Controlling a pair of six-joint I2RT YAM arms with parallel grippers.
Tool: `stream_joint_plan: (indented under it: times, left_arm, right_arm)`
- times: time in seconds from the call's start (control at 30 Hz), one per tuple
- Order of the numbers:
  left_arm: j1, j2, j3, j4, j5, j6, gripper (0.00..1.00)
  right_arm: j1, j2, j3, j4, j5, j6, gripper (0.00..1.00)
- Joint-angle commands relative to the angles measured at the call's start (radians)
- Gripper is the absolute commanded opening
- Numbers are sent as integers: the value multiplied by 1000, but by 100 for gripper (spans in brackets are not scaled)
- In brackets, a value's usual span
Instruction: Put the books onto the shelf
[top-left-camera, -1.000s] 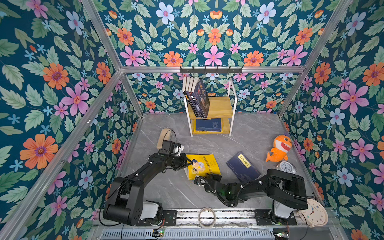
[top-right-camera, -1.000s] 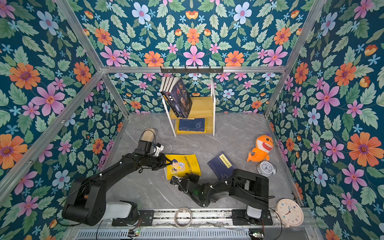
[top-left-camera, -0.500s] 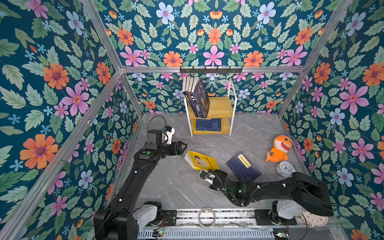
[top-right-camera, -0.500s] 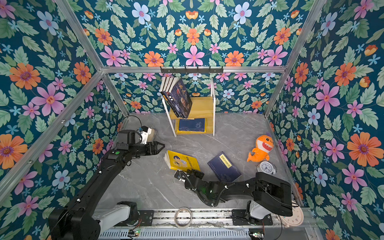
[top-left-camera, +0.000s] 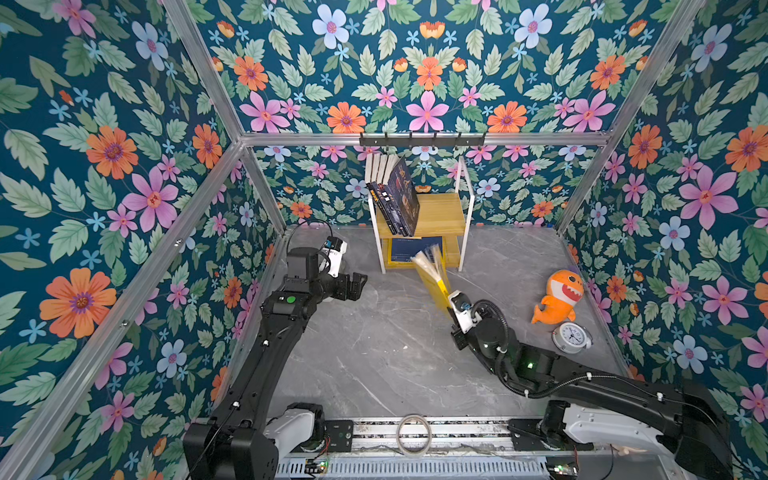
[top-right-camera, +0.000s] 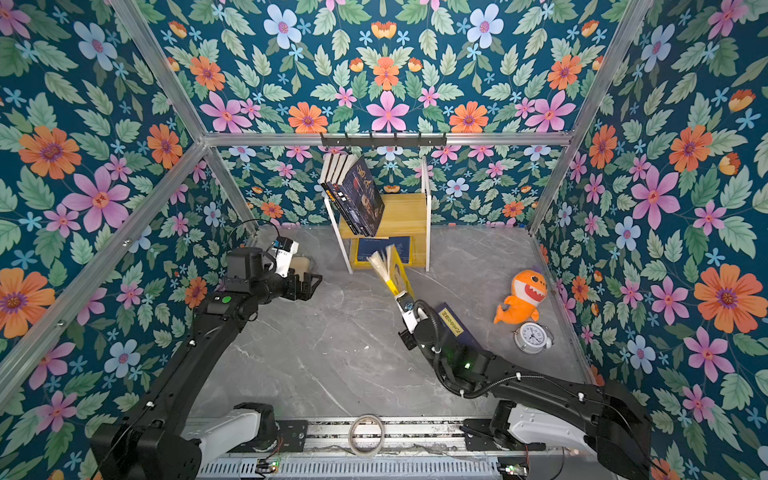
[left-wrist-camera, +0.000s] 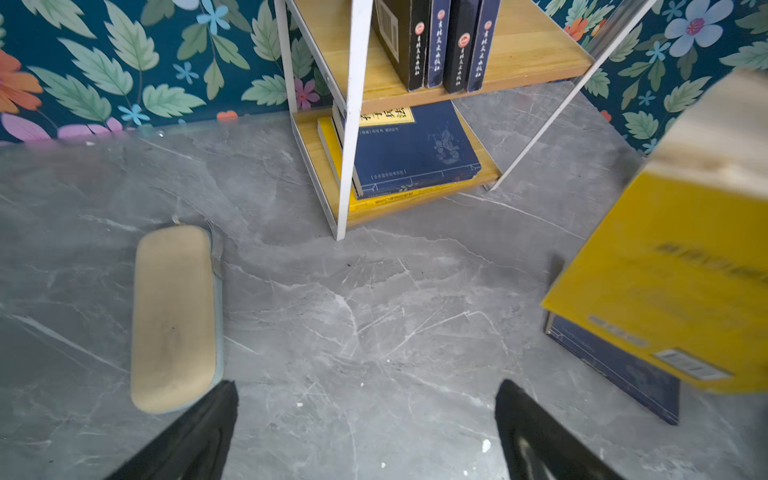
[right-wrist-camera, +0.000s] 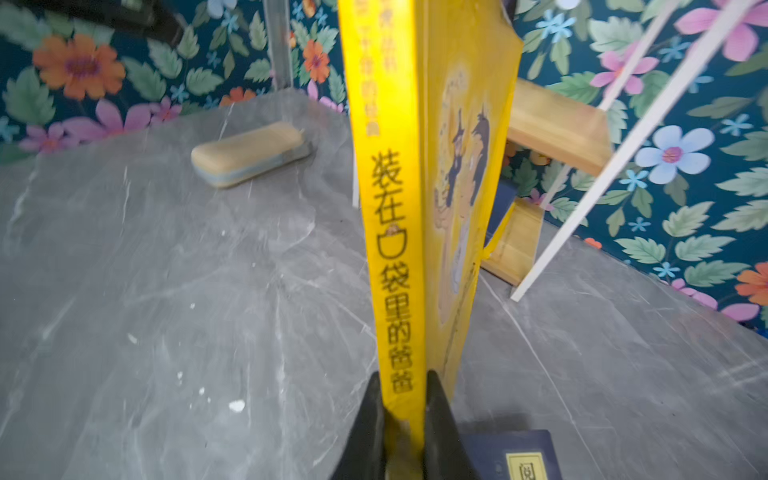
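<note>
Yellow book (top-left-camera: 434, 278) raised upright, right gripper (right-wrist-camera: 403, 378) clenched on spine, left gripper (left-wrist-camera: 365, 386) released near beige case (left-wrist-camera: 174, 320), shelf (top-left-camera: 440, 212) ahead

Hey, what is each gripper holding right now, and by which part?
The right gripper holds the yellow book, pinched across one end of its spine. The left gripper is open, holding nothing.

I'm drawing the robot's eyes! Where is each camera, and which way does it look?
Both top views: high up front, looking down toward the shelf; both arms show.
Left wrist: on left arm, facing the shelf; open left gripper shows.
Right wrist: on right arm, facing the shelf; right gripper pinches the yellow book.
Shared: both wrist views show the beige case.
</note>
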Motion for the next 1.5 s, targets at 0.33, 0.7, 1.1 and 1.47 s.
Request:
stream_joint_plan:
  times: [0.33,0.7,1.1,1.47]
  left_arm:
    - [6,-75,-144,117,-4,90,100]
    - [177,-263,-378,529,205,-48,100]
    - [271,-323,-657,939,339,-262,100]
    - [266,-349,-682,981,374,-269,100]
  right_arm:
    - [-204,174,426,1,-60,144,0]
    - [-370,593,760,206,-113,162,0]
    - [-414,842,957,293,-272,72,0]
    - [-367,914,1089,216,-210,-10,0]
